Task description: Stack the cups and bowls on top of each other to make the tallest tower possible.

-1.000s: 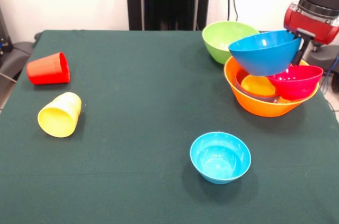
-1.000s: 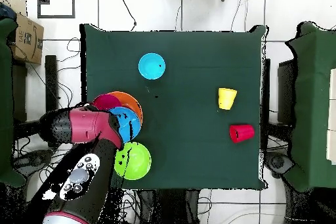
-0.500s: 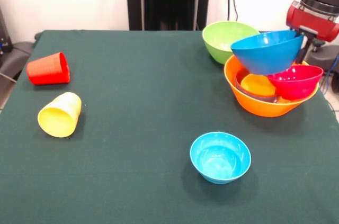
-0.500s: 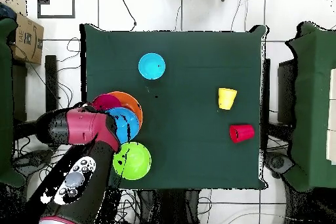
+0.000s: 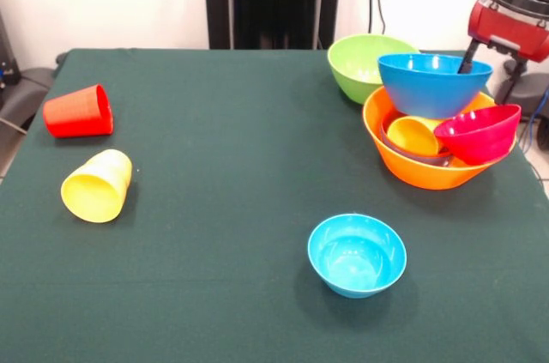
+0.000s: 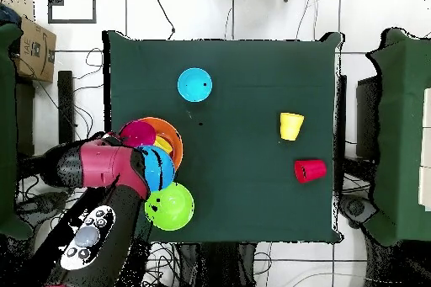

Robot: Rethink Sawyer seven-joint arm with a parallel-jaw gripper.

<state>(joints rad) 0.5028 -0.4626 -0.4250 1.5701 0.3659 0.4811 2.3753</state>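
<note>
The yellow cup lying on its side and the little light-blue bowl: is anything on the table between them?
Nothing. In the front view only bare green cloth lies between the yellow cup and the light-blue bowl; the overhead view shows the same.

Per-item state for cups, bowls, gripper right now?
red plastic cup: on its side
yellow plastic cup: on its side
light-blue small bowl: upright, alone
lime green bowl: upright
large orange bowl: upright, holding smaller bowls
blue medium bowl: level
crimson small bowl: tilted
gripper: at the blue bowl's rim

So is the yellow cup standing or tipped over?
Tipped over: the yellow cup lies on its side on the table, mouth facing the camera.
</note>
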